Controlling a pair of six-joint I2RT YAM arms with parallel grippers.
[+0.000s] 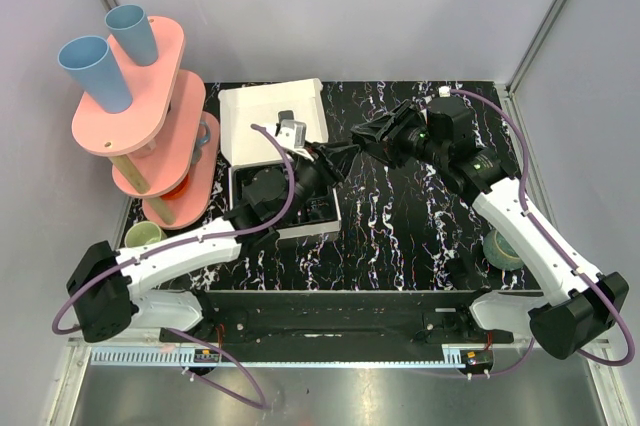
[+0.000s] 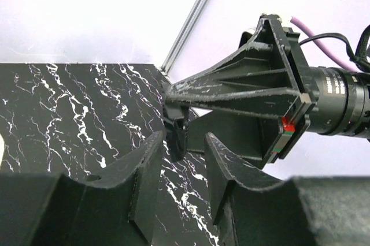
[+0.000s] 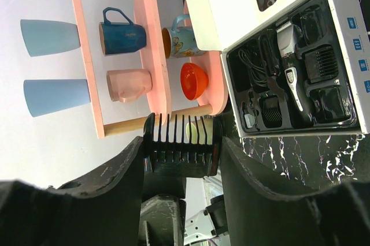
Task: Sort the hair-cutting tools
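Observation:
My right gripper point(image 1: 362, 136) is shut on a black comb attachment point(image 3: 180, 153) and holds it in the air above the middle of the table. In the left wrist view the comb point(image 2: 175, 136) hangs from the right fingertips, just beyond my left gripper point(image 2: 182, 162). My left gripper point(image 1: 335, 159) is open and empty, its fingers either side of the comb's line, apart from it. The slim clipper with a grey head point(image 3: 292, 73) lies in the box's black tray with other comb attachments point(image 3: 321, 61).
The open white box point(image 1: 270, 111) with its black tray sits at the back left of the marble table point(image 1: 400, 236). A pink tiered rack point(image 1: 150, 116) with blue cups stands far left. A dark teal bowl point(image 1: 503, 248) sits under the right arm; a green bowl point(image 1: 143, 236) at left.

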